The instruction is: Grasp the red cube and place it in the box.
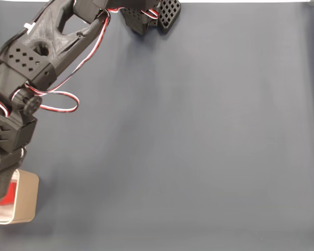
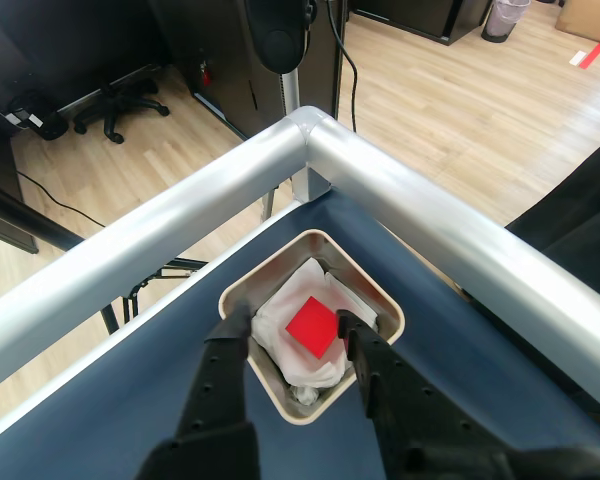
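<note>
You see a bright red cube (image 2: 312, 327) on white lining inside the beige box (image 2: 242, 283), a black gripper (image 2: 294, 328) over it, and dark blue table (image 1: 199, 146) around the box.

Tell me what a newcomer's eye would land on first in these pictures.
The red cube stands out most: it lies on white padding inside the box, at the table's corner in the other view. The black claw hangs over the box with a finger on either side of the cube, apart from it. In the fixed view the arm runs down the left edge of the grey mat.
</note>
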